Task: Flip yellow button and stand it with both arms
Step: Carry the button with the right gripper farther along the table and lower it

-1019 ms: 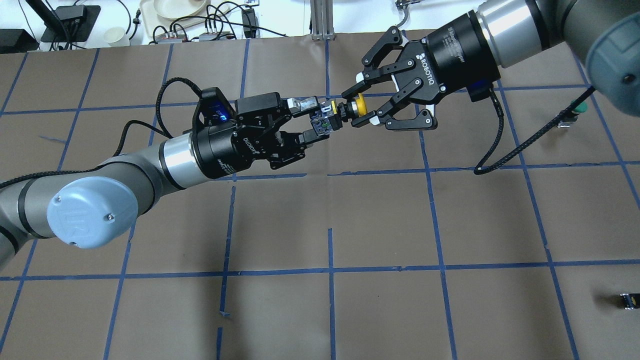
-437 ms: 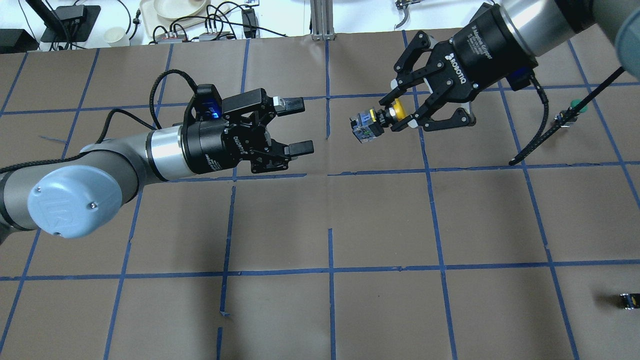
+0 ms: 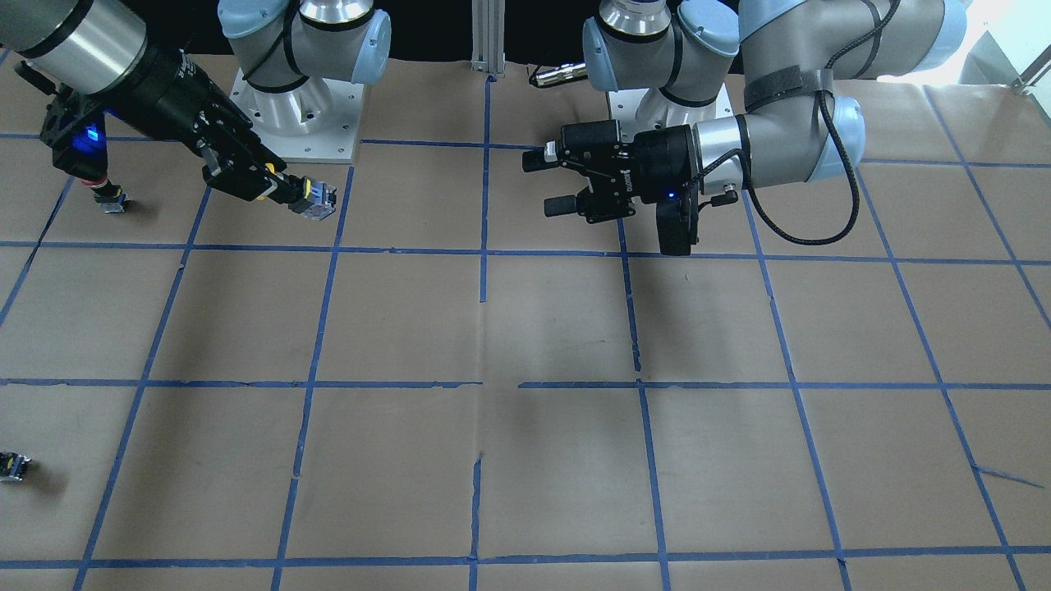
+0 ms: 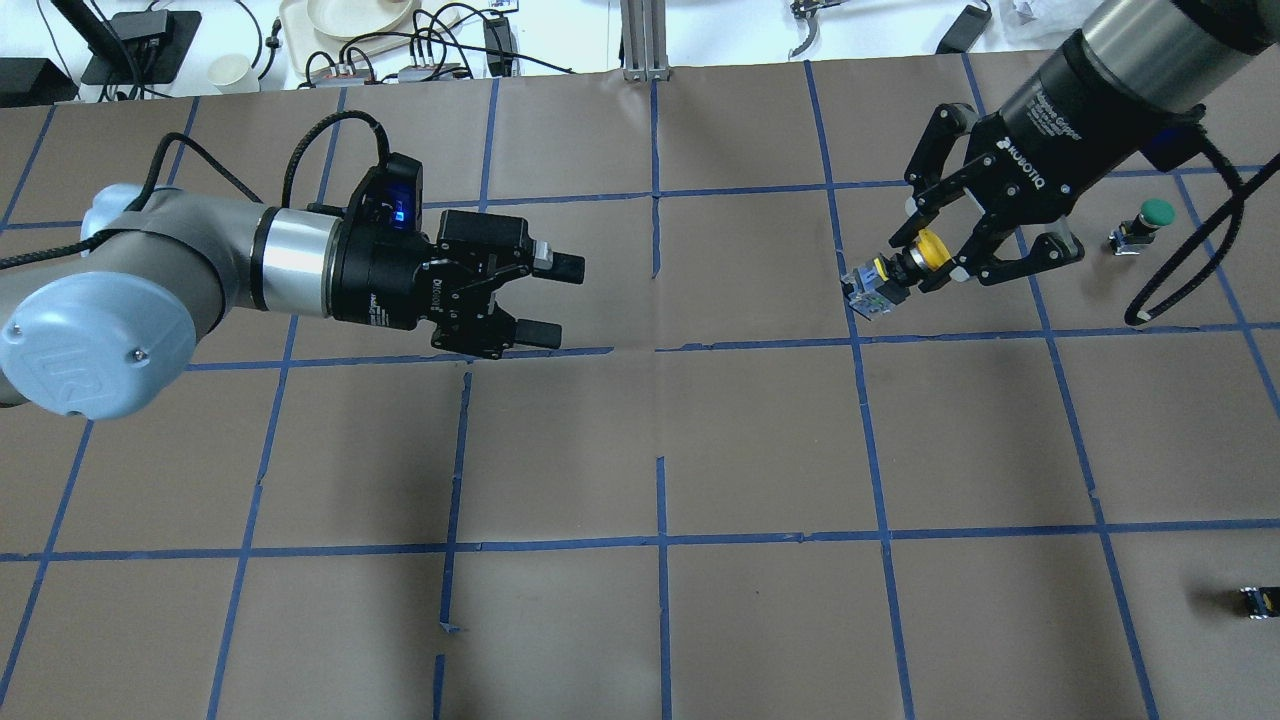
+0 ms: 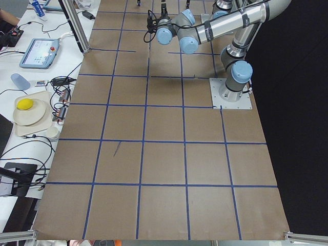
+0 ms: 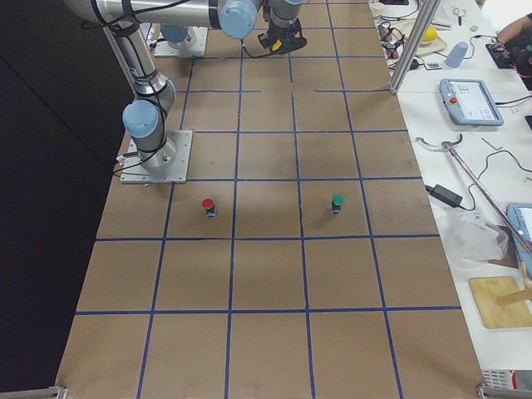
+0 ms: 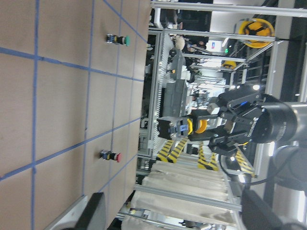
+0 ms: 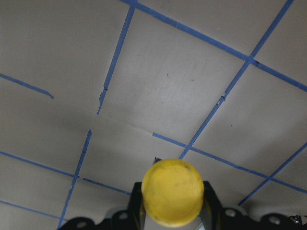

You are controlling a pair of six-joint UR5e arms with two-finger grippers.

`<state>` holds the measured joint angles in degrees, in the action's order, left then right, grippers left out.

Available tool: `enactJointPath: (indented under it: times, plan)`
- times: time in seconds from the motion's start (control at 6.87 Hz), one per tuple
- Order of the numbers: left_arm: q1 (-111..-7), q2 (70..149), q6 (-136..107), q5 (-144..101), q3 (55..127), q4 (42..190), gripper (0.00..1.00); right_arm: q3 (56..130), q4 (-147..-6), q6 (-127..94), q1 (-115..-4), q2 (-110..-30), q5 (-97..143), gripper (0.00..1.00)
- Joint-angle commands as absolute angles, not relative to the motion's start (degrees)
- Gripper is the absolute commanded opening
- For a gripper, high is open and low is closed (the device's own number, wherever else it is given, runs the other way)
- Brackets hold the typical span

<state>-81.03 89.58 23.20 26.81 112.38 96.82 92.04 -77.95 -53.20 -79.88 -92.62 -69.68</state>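
Observation:
The yellow button (image 4: pixel 920 250) is held in the air by its cap end in my right gripper (image 4: pixel 925 262), over the table's right side. Its black and silver base (image 4: pixel 868 291) points away from the gripper, tilted down toward the table. In the front-facing view the button (image 3: pixel 308 197) hangs at that gripper's tip. The right wrist view shows the yellow cap (image 8: pixel 172 191) from above. My left gripper (image 4: pixel 558 300) is open and empty at the left, well apart from the button. The left wrist view shows the right gripper (image 7: pixel 206 127) holding the button (image 7: pixel 196 127).
A green-capped button (image 4: pixel 1145 222) stands just right of the right gripper. A red-capped button (image 3: pixel 105 193) stands under the right wrist. The red-capped button's base shows near the right edge. Cables and a plate sit on the white bench (image 4: pixel 560 30) beyond the table.
One second ago both grippers held the button between them. The left gripper opened and drew back left. The right gripper carried the button to the right and lower.

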Motion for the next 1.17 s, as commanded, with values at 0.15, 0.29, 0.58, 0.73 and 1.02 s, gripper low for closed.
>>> enactJointPath:
  times: [0.15, 0.29, 0.58, 0.73, 1.02]
  plan:
    - [-80.7, 93.3, 9.1, 53.1, 103.5, 90.1, 1.00, 93.5, -76.8, -55.9, -74.4, -92.0, -89.1, 0.25]
    - [-81.4, 93.5, 8.9, 63.8, 100.3, 89.9, 1.00, 94.9, -81.5, -57.0, -72.1, -91.1, -90.5, 0.22]
    - [-84.1, 93.2, 8.2, 81.3, 95.5, 88.7, 1.00, 96.9, -88.5, -54.7, -68.1, -86.5, -98.4, 0.05]
    - [-86.5, 93.2, 4.2, 87.0, 92.8, 88.3, 1.00, 97.7, -94.5, -58.9, -66.2, -84.5, -105.1, 0.06]
    - [-90.8, 92.7, 1.2, 93.2, 89.0, 88.4, 1.00, 103.4, -108.4, -56.0, -60.2, -78.9, -109.7, 0.06]
